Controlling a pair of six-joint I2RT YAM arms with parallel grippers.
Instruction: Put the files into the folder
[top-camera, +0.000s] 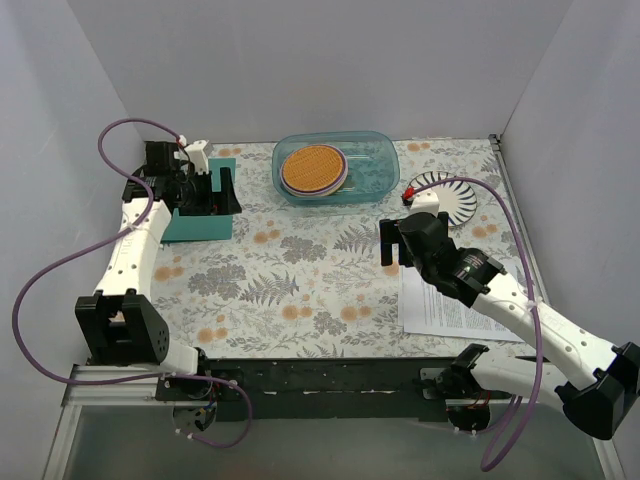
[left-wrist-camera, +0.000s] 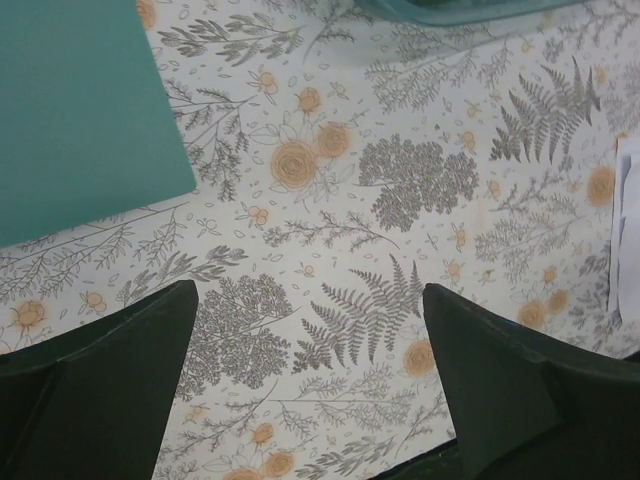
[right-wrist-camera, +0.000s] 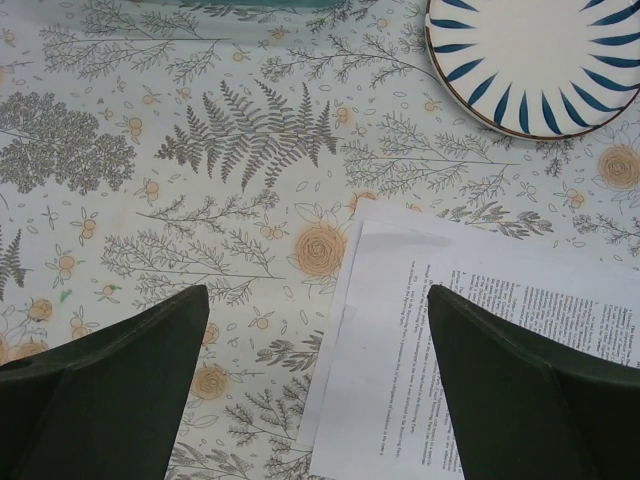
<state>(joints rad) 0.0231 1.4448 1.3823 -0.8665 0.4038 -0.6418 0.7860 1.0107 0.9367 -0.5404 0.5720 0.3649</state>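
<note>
The teal folder (top-camera: 200, 222) lies flat at the back left, partly under my left arm; its corner shows in the left wrist view (left-wrist-camera: 80, 110). My left gripper (top-camera: 206, 190) is open and empty above the folder's right edge; in its own view (left-wrist-camera: 312, 385) only cloth lies between the fingers. The files (top-camera: 450, 308) are white printed sheets lying slightly fanned at the right front, also in the right wrist view (right-wrist-camera: 470, 370). My right gripper (top-camera: 398, 243) hovers open and empty over their far left corner (right-wrist-camera: 315, 385).
A clear blue-tinted container (top-camera: 335, 168) holding an orange round mat stands at the back middle. A white plate with blue stripes (top-camera: 448, 196) lies at the back right, also in the right wrist view (right-wrist-camera: 540, 60). A floral cloth (top-camera: 300, 280) covers the table. Grey walls enclose three sides.
</note>
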